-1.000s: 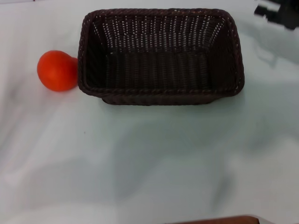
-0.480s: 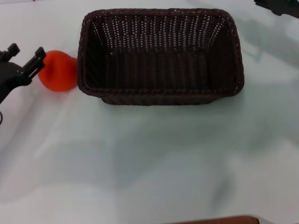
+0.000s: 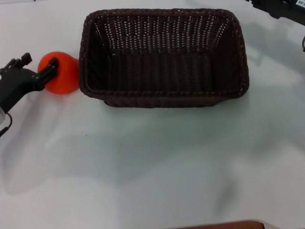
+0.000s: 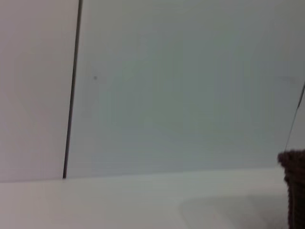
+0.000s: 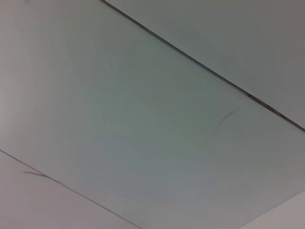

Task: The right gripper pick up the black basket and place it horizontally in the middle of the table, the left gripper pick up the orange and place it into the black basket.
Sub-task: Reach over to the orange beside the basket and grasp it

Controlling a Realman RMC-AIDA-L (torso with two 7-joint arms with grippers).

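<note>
The black basket (image 3: 162, 71) lies lengthwise across the back middle of the white table (image 3: 152, 162), upright and empty. A corner of the basket also shows in the left wrist view (image 4: 293, 191). The orange (image 3: 64, 76) sits on the table, touching the basket's left end. My left gripper (image 3: 37, 63) is open at the orange's left side. One finger (image 3: 50, 67) overlaps the fruit and the other is just left of it. I cannot tell if they touch it. My right gripper (image 3: 281, 6) is at the far right back corner, away from the basket.
A brown edge (image 3: 224, 225) shows at the front of the table. A thin cable (image 3: 6, 125) hangs by the left arm. The right wrist view shows only pale panels.
My left gripper has come in from the left and reached the orange. My right arm has moved a little further left at the back right corner. The basket and orange have not moved.
</note>
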